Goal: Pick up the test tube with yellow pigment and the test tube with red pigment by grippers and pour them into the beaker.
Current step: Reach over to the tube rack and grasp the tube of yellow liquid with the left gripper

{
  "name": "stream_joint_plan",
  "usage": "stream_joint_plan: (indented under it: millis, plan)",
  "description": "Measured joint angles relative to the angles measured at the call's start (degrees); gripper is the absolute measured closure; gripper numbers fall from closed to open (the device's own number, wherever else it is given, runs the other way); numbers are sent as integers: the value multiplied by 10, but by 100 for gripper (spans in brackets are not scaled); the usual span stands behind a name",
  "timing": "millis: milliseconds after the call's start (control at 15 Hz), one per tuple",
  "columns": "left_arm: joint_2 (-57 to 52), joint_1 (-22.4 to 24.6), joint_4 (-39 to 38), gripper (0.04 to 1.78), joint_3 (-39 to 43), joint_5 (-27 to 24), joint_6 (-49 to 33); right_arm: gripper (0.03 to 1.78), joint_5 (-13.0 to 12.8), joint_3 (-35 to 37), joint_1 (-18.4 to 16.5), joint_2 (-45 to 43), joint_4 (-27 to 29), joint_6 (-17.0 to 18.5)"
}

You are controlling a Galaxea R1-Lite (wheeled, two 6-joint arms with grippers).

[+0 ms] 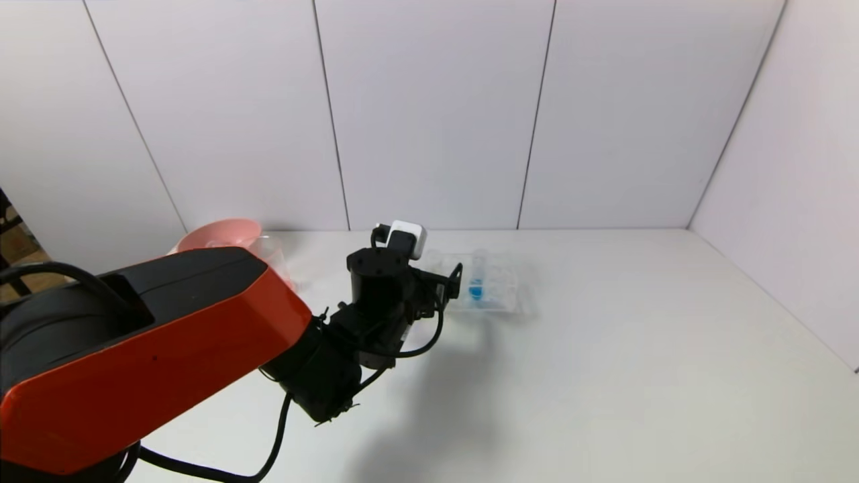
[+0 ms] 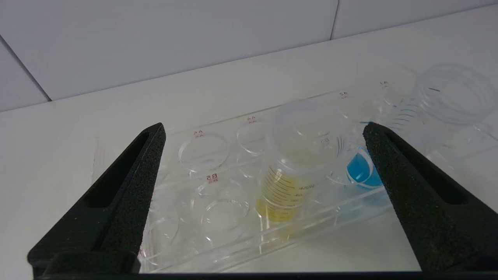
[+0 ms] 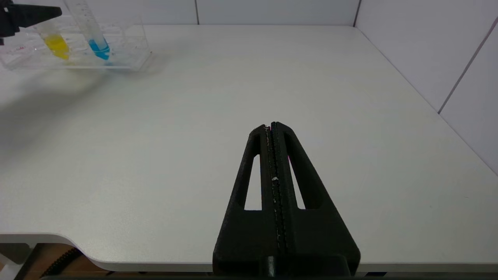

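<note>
Left wrist view reveals slender clear yellow-pigment tube (image 2: pixel 286 182) standing between wide-open black left gripper (image 2: pixel 264 130) fingers; hidden in head view. Right gripper (image 3: pixel 271 126) closed, empty.

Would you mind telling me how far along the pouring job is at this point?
Nothing looks poured yet. The yellow tube stands in the clear rack beside a blue tube. The left gripper is open, straddling the yellow tube without touching it. The right gripper is shut, parked over bare table. Gripping, pouring and the red tube, which is unseen, remain.
</note>
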Motion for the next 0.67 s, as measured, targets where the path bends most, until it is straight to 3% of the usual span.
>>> stream_joint_plan:
  millis: [400,667]
  plan:
    - [38,-10,-41,4,-40,70,25,170,0,0,0,0,0,0]
    - [52,-10,-42,4,-43,74,26,170,0,0,0,0,0,0]
